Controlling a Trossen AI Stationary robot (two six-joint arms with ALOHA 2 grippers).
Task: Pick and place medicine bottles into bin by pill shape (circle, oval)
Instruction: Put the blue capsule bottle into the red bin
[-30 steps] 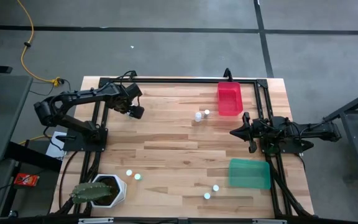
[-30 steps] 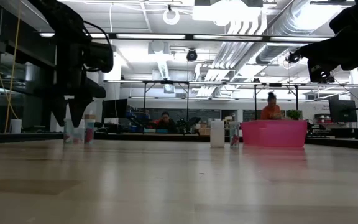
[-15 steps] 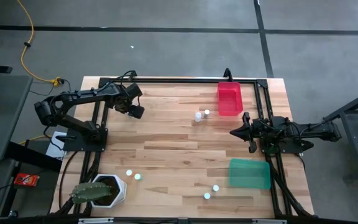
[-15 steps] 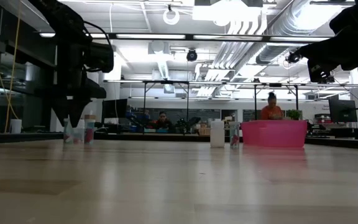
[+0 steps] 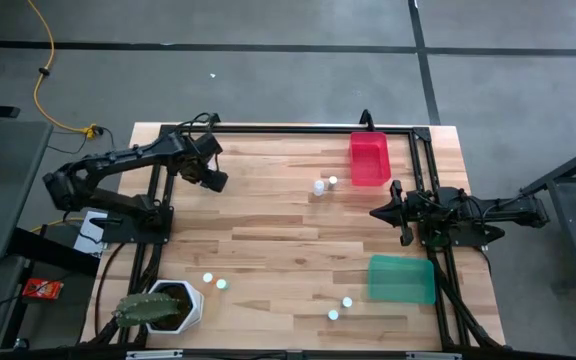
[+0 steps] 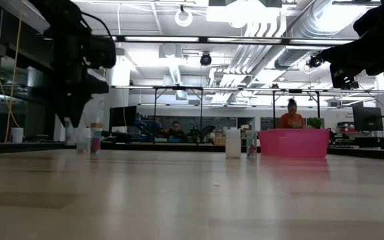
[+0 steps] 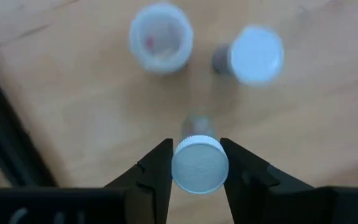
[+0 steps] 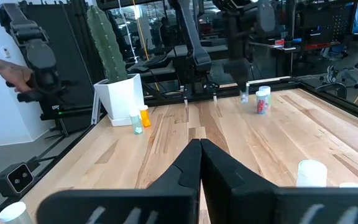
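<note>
Butcher-block table (image 5: 268, 230) carries scattered bottles. Near its far-left corner, the left gripper (image 7: 194, 169) clamps a small white-capped medicine bottle (image 7: 199, 165) at the cap: light, rigid, slick plastic, best pinched there. The right gripper (image 8: 199, 149) waits pinched shut, empty, by the right edge.

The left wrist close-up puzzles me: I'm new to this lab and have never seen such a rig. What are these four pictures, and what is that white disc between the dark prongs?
Two dark robot arms work at a wooden table. One picture looks straight down, one looks level across the tabletop, and a camera rides on each wrist. On the table are small white-capped medicine bottles, a red bin, a green bin and a potted cactus. In the close-up, the left tool pinches one medicine bottle by its white cap; two more stand beyond it. The right tool waits shut and empty between the bins.
</note>
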